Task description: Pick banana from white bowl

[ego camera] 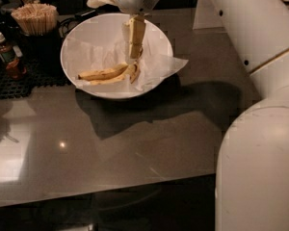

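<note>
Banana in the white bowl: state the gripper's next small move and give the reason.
Probably lower the gripper a little and ease it toward the banana's middle. It hangs above the white bowl, still well over the banana and not yet on it, while the banana lies flat on the paper liner.

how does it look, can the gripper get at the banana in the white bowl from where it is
Probably yes. The gripper hangs above the white bowl, well over the banana, which lies uncovered on the paper liner. Nothing shows between them.
</note>
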{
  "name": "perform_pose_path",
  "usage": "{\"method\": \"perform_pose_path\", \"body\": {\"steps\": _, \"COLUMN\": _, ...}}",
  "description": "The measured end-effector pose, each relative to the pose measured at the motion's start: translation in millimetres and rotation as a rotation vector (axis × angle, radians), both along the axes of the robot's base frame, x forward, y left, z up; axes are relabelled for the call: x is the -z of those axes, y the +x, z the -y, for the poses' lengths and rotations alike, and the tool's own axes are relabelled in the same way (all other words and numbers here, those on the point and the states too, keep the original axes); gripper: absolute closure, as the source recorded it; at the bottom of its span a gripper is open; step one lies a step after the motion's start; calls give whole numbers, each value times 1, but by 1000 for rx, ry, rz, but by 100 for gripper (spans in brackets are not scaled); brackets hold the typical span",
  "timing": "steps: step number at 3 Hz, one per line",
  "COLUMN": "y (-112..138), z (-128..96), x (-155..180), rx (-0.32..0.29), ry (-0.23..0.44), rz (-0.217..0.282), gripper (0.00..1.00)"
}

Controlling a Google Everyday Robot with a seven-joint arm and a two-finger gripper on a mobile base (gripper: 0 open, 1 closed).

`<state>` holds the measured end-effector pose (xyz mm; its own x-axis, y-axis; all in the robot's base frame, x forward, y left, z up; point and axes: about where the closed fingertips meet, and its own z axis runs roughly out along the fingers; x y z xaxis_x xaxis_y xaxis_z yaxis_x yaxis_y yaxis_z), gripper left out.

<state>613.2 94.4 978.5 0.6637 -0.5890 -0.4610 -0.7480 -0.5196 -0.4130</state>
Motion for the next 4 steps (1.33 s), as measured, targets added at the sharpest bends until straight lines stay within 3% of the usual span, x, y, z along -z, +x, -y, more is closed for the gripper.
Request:
{"method": "perform_pose_path", "body": {"steps": 1, "y": -1, "z": -7, "x": 9, "rx": 5, "ry": 4, "rz": -26, "gripper": 0}}
{"method": "perform_pose_path", "body": {"steps": 2, "y": -6, "z": -7, "x": 36, "rx": 53, "ry": -14, "rz": -109, "gripper": 0}}
{"method": "perform_pose_path", "body": {"steps": 3, "y": -17, "z": 12, "x": 58, "rx": 153, "ry": -45, "rz": -188, "gripper": 0}}
{"method": "perform_pose_path", "body": {"steps": 4, "y": -17, "z": 9, "x": 64, "rx": 154, "ry": -49, "rz": -197, "gripper": 0}}
